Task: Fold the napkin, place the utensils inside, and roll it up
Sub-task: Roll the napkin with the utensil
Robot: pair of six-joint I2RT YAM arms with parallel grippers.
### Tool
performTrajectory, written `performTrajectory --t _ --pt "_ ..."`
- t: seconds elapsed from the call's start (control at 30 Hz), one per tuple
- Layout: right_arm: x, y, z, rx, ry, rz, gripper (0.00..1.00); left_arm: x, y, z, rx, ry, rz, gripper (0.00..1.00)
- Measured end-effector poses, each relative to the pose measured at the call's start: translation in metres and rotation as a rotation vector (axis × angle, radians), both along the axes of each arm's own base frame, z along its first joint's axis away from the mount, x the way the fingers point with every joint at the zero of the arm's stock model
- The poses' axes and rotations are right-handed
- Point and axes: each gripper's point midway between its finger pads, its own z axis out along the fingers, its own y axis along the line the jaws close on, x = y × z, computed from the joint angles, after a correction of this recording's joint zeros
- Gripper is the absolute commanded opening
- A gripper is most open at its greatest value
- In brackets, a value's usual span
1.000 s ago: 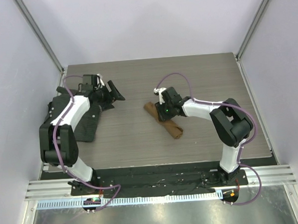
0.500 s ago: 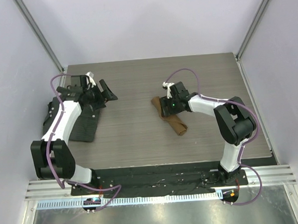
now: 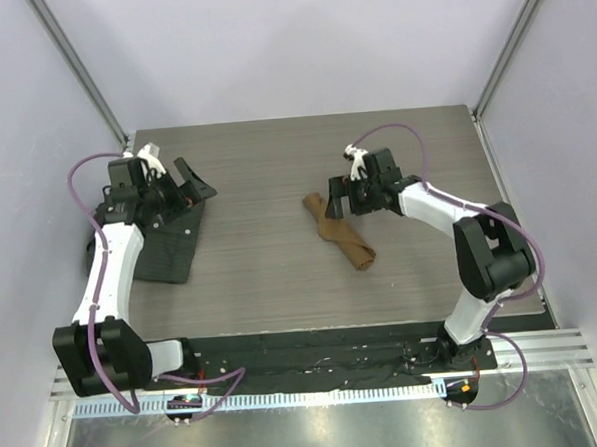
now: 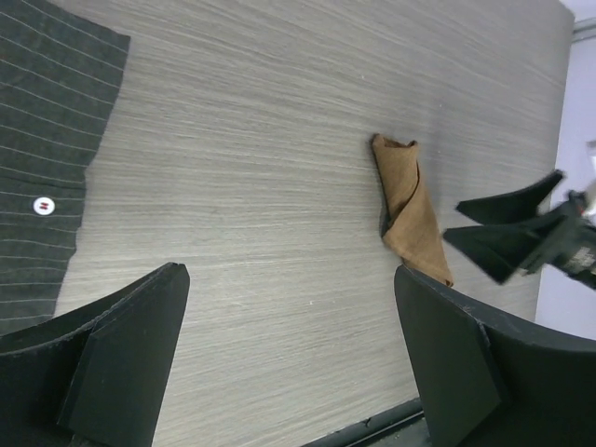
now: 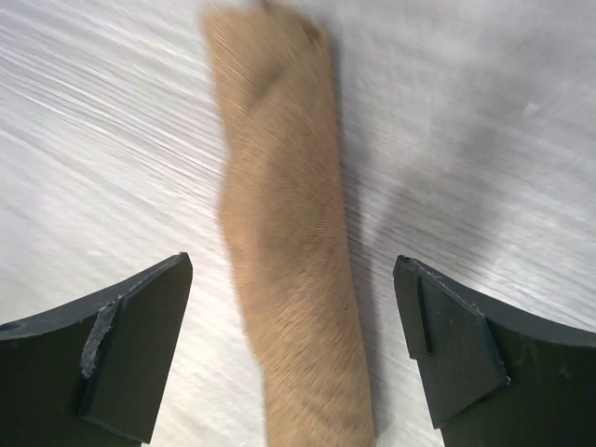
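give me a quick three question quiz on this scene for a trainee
1. True or false: the napkin lies flat and unfolded.
2. The right gripper hangs over: A a plate, B the napkin, C a cup.
3. Fill in: the fingers of the left gripper, near the dark mat, stand ___.
Key: 1 false; 2 B; 3 open.

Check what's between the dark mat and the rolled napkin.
Nothing: only bare wood table lies between the mat and the napkin. Clearest in the top external view; the left wrist view agrees.
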Motion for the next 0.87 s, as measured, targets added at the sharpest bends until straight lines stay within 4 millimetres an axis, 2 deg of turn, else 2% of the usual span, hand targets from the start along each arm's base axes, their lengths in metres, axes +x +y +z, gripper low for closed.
performTrajectory --t 0.1,0.17,0.3,0.37,0.47,0.63,0.87 --pt "0.008 -0.003 0.036 0.058 -0.092 -0.019 1.0 -0.005 0.004 0.005 0.0 -0.035 0.002 0.98" --pt "0.01 -0.014 0.059 0.085 -0.177 -0.05 1.0 -0.01 0.003 0.008 0.003 -0.06 -0.009 0.98" --pt "0.001 -0.041 0.09 0.092 -0.33 -0.135 1.0 -0.021 -0.001 0.018 0.011 -0.133 -0.053 0.99" --pt "-0.005 -0.053 0.098 0.082 -0.387 -0.177 1.0 -0.026 -0.004 0.024 0.016 -0.172 -0.077 1.0" --pt "-0.015 -0.071 0.099 0.058 -0.457 -0.241 1.0 -0.031 -0.006 0.028 0.029 -0.228 -0.098 1.0" --pt "-0.029 -0.096 0.094 0.006 -0.516 -0.326 1.0 -0.036 -0.005 0.023 0.042 -0.259 -0.099 1.0" --pt "-0.031 -0.107 0.09 -0.027 -0.542 -0.364 1.0 -0.035 -0.003 0.021 0.054 -0.278 -0.087 1.0"
